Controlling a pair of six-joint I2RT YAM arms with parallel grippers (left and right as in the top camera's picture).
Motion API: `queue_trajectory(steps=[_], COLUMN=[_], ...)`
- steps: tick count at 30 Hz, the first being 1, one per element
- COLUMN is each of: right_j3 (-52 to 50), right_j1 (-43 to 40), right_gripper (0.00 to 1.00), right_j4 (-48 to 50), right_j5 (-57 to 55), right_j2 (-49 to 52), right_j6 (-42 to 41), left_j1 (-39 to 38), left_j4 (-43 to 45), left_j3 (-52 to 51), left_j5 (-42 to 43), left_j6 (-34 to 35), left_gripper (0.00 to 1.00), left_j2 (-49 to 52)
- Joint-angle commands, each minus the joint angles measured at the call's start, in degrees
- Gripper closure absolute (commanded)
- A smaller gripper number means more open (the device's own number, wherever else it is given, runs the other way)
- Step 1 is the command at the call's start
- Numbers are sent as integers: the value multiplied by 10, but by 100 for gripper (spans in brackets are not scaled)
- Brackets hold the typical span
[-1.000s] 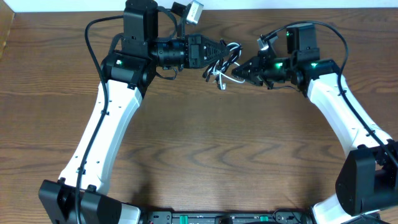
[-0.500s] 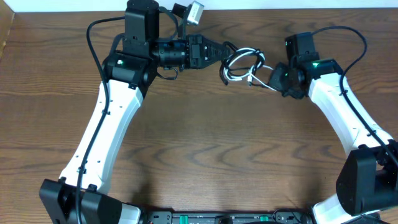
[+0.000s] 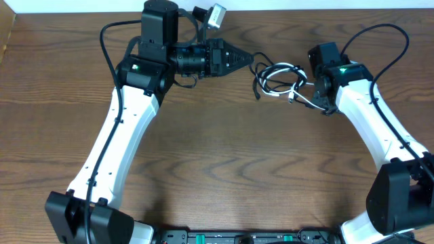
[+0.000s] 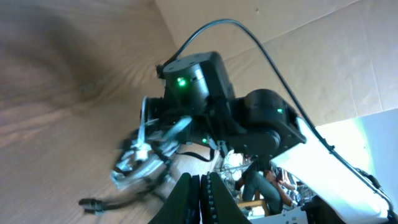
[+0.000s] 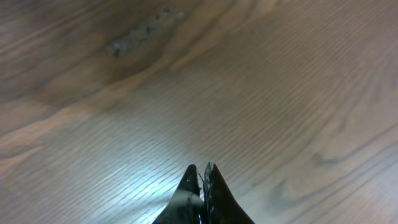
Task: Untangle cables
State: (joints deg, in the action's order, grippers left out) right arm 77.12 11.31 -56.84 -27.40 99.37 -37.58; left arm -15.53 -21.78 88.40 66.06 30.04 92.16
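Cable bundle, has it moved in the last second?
Yes. In the overhead view the cable bundle has shifted rightward across the table, toward its right side.

You are looking at a brown wood-grain surface point(image 3: 237, 156) that is filling the whole view, with light glaring off part of it in the right wrist view. A pale, scuffed blotch point(image 5: 143, 30) is showing in the grain there. In the overhead view the tangled black and white cables point(image 3: 278, 76) are sitting over the table's far side, though whether they are resting on the wood is unclear.
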Motion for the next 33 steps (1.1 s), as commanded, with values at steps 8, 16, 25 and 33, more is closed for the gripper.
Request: queue_trajectory(steps=[8,16,25,33], right_j3=[-3,-3,-3,-4], right_j1=[-4,-7,-25,1], right_gripper=[99,99,99,99], right_j4=[163,195,138,71], right_j5=[392,531,545,503], right_j2=[-14,-63,-165,-127], right_j6=[188,210,115,76], left_j1=[-9,-9,-9,-9], left_j4=[-26,-130,-200,-202], left_j3=[7,7,7,7], left_j5=[16,-117,-207,-207], left_j6=[2,-35,-61,-61], left_gripper=[93,92,93,93], left_j2=[-15,-13,26,73])
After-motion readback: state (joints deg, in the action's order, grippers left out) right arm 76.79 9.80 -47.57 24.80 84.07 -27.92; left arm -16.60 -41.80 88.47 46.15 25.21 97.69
